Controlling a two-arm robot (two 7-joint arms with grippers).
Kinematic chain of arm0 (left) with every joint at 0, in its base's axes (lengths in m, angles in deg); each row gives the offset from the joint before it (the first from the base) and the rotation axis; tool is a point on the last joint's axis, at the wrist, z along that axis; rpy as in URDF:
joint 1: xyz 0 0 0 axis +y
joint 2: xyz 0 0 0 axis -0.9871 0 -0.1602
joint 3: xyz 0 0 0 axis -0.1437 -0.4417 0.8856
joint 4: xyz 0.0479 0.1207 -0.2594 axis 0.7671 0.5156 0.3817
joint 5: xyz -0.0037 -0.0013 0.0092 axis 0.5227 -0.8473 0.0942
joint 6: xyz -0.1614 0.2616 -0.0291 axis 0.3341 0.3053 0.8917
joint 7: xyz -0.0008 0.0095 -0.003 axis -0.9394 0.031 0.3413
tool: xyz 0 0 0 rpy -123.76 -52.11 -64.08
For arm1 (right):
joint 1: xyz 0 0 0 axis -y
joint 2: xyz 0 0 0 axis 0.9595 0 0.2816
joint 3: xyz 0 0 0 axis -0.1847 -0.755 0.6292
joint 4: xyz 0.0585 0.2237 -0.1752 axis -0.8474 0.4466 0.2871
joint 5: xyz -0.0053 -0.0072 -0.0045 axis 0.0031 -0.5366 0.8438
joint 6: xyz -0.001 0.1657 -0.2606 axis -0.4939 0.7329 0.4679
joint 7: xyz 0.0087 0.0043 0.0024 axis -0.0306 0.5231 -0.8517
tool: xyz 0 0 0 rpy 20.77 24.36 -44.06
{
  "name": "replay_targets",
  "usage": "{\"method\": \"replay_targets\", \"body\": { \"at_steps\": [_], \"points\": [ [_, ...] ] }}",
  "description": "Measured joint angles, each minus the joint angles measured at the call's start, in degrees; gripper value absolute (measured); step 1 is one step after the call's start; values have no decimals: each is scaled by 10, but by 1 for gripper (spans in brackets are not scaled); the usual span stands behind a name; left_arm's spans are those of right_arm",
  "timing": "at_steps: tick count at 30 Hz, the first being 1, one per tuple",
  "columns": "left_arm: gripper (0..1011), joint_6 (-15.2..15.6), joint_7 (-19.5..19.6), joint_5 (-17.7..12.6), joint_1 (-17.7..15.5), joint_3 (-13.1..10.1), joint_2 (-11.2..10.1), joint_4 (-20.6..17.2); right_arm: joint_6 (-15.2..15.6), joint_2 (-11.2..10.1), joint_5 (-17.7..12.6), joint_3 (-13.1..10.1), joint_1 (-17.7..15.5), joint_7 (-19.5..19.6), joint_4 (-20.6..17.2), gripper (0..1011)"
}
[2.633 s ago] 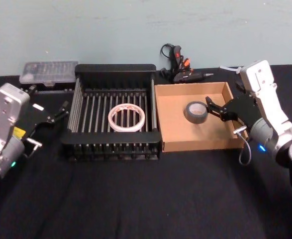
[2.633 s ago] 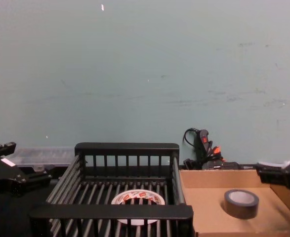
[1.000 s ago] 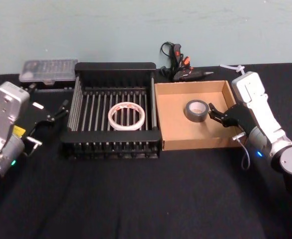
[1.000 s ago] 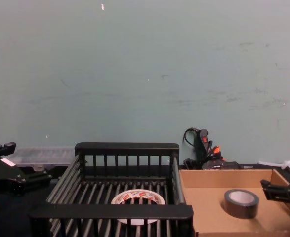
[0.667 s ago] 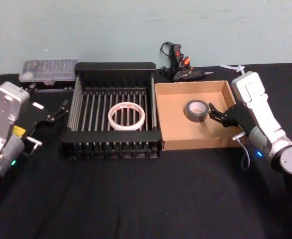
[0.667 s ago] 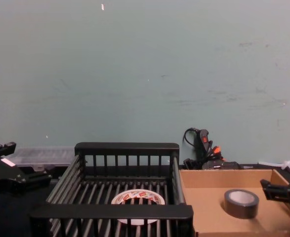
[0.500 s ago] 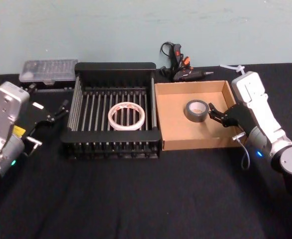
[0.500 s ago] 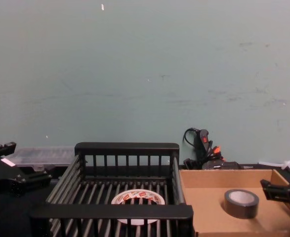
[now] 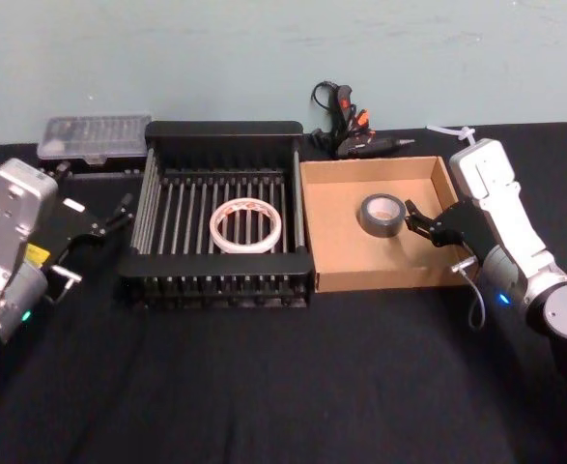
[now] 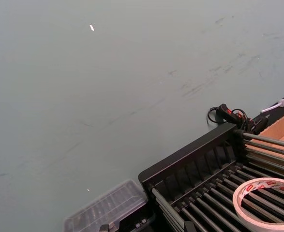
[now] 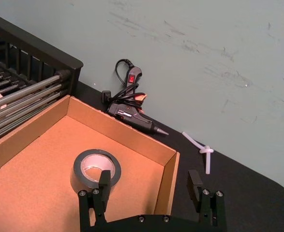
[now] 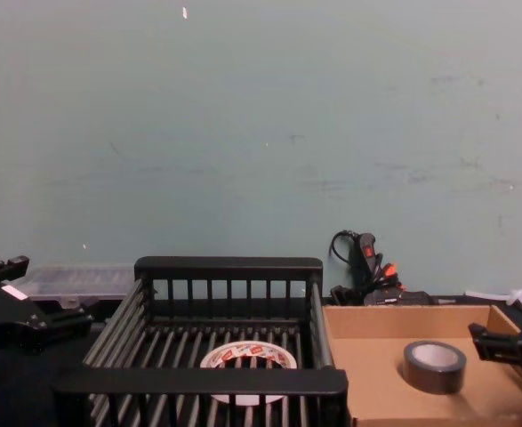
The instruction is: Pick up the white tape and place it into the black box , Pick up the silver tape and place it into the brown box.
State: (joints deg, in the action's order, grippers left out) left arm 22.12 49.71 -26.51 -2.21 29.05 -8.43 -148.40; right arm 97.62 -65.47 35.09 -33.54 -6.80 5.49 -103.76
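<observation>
The white tape (image 9: 246, 225) lies flat on the barred floor of the black box (image 9: 223, 131), also seen in the chest view as the white tape (image 12: 247, 359) and in the left wrist view as the white tape (image 10: 265, 202). The silver tape (image 9: 382, 215) lies flat inside the brown box (image 9: 375, 282). My right gripper (image 9: 411, 217) hangs open just right of the silver tape (image 11: 95, 169), holding nothing; its fingers (image 11: 103, 181) straddle the box's right wall. My left gripper (image 9: 107, 221) rests open to the left of the black box.
A black glue gun (image 9: 345, 124) with a coiled cord lies behind the brown box. A white zip tie (image 11: 202, 151) lies at the back right. A clear plastic case (image 9: 94, 137) sits behind the left arm. Bare black tabletop spreads in front of both boxes.
Since the oldest frames my right arm has sunk lower and drawn back slightly from the silver tape. Over the last second nothing has moved.
</observation>
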Motion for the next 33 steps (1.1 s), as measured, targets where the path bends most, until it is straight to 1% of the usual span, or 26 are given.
{"method": "replay_targets", "body": {
  "at_steps": [33],
  "points": [
    [1001,0,0,0,0,0,0,0,0,0,0,0,0,0,0,1002]
  ]
}}
